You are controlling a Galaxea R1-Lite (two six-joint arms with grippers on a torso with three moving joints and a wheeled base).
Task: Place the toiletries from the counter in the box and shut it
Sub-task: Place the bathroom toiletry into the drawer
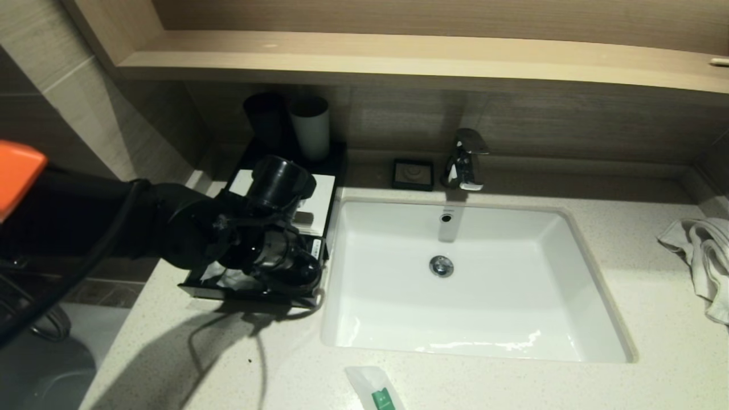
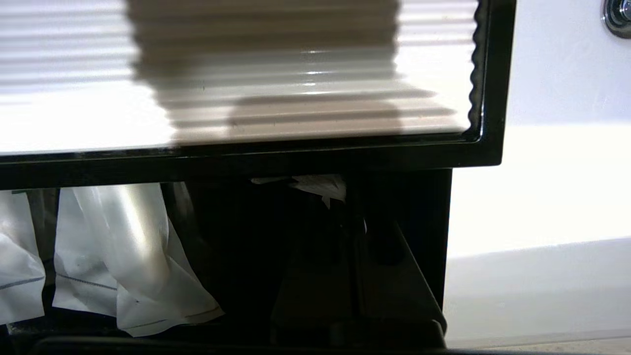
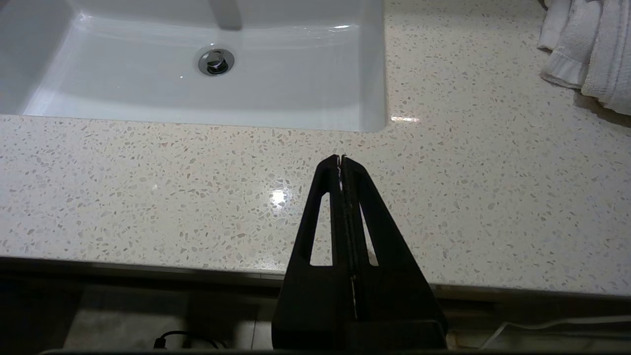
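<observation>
Head view: box point(image 1: 319, 196) left of the sink point(image 1: 512, 319), drawer out to take sachets point(image 2: 133, 261); our left gripper point(image 2: 345, 231), closed on a sachet, inside it; one sachet point(image 1: 376, 390) on the desk before the sink.

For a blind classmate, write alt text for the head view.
The robot's left gripper reaches into the open front drawer of a black box left of a white sink. One green-labelled sachet lies on the counter in front of the sink, a towel at right.
</observation>
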